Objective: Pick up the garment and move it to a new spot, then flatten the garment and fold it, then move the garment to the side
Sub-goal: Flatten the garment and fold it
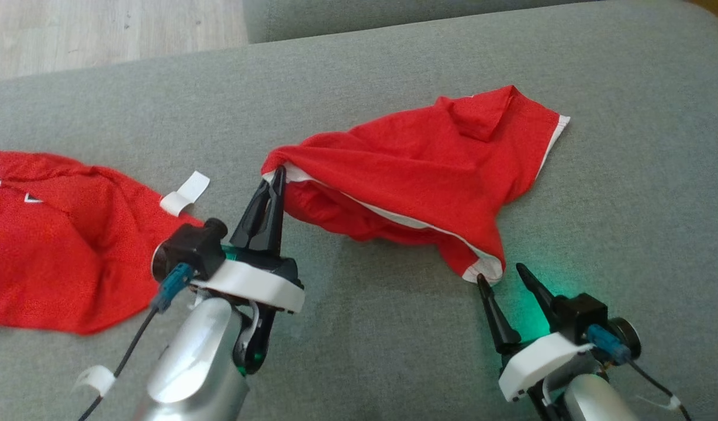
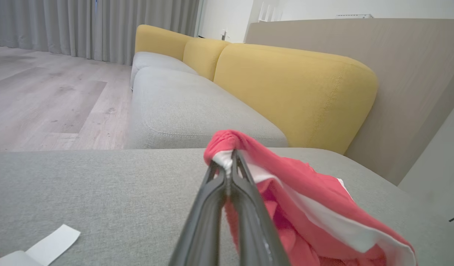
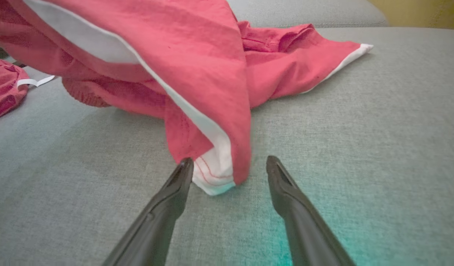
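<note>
The left jaws are clenched on a bunched, white-trimmed edge of the red knitted garment with white hems (image 1: 417, 169). They hold that edge raised, while the rest sags away from them onto the grey fabric sofa seat (image 1: 394, 362). The right jaws are spread and hold nothing. A white hem corner (image 3: 216, 179) lies between their tips, close against one finger and well short of the other.

If the right jaws close as they stand, I judge they may catch only a sliver of hem, which could slip free once pulled. They might also nip the seat fabric beneath. The left hold is at the very tips, so a hard tug could strip it.

The left wrist view shows the pinch itself, with white trim squeezed between the tips. The right wrist view shows how off-centre the corner sits. The head view adds a second red garment (image 1: 55, 245) lying beside the left jaws.
</note>
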`<state>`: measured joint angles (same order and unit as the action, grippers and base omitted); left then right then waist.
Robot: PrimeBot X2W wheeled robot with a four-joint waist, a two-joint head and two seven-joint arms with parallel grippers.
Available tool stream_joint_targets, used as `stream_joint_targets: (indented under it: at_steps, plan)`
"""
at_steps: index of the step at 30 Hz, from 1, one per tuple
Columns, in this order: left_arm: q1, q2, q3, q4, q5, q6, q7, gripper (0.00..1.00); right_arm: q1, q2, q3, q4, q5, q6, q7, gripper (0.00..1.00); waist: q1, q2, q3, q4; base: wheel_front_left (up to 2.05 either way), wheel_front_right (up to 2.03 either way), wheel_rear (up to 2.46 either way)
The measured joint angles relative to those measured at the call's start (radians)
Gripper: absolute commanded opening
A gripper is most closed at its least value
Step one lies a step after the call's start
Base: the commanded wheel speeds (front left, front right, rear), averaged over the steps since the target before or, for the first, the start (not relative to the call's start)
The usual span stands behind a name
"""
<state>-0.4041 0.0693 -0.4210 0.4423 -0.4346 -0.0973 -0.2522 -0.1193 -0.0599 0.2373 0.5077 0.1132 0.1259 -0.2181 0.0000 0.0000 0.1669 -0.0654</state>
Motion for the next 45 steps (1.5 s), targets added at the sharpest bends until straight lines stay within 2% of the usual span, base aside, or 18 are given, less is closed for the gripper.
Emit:
stream_joint_targets:
  at_steps: [24, 25, 26, 27, 28, 36, 41, 45]
  plan:
    - [0.022, -0.02, 0.035, 0.002, 0.049, -0.026, 0.0, 0.0, -0.065, 0.003, 0.079, 0.102, 0.046, 0.0, 0.029, 1.0, 0.0, 0.0, -0.004, 0.001, 0.0, 0.0, 0.0]
    - [0.022, -0.021, 0.035, 0.002, 0.049, -0.026, 0.0, 0.0, -0.072, 0.003, 0.08, 0.108, 0.048, 0.0, 0.029, 0.89, 0.0, 0.0, -0.004, 0.001, 0.0, 0.0, 0.0]
    - [0.022, -0.021, 0.035, 0.003, 0.049, -0.026, 0.0, 0.0, -0.08, 0.003, 0.079, 0.112, 0.056, 0.0, 0.029, 0.47, 0.0, 0.0, -0.003, 0.002, 0.0, 0.0, 0.0]
    - [0.022, -0.021, 0.035, 0.003, 0.049, -0.026, 0.0, 0.0, -0.087, 0.003, 0.079, 0.116, 0.062, 0.0, 0.029, 0.19, 0.0, 0.0, -0.003, 0.003, 0.0, 0.0, 0.0]
    - [0.022, -0.021, 0.035, 0.003, 0.049, -0.027, 0.0, 0.0, -0.093, 0.003, 0.081, 0.121, 0.064, 0.0, 0.029, 0.0, 0.0, 0.0, -0.003, 0.003, 0.0, 0.0, 0.0]
    - [0.022, -0.022, 0.067, 0.005, 0.057, -0.028, 0.0, 0.0, -0.101, -0.008, 0.055, 0.135, 0.051, 0.0, 0.015, 0.0, 0.0, 0.0, -0.02, 0.005, 0.0, 0.0, 0.0]
    - [0.022, -0.014, 0.07, -0.002, 0.071, -0.035, 0.0, 0.0, -0.146, -0.074, 0.023, 0.07, -0.013, 0.0, 0.007, 0.0, 0.0, 0.0, -0.042, -0.002, 0.0, 0.0, 0.0]
    - [0.017, 0.014, 0.07, -0.018, 0.075, -0.035, 0.0, 0.0, -0.223, -0.147, 0.013, -0.02, -0.059, 0.0, 0.021, 0.0, 0.0, 0.0, -0.065, -0.012, 0.0, 0.0, 0.0]
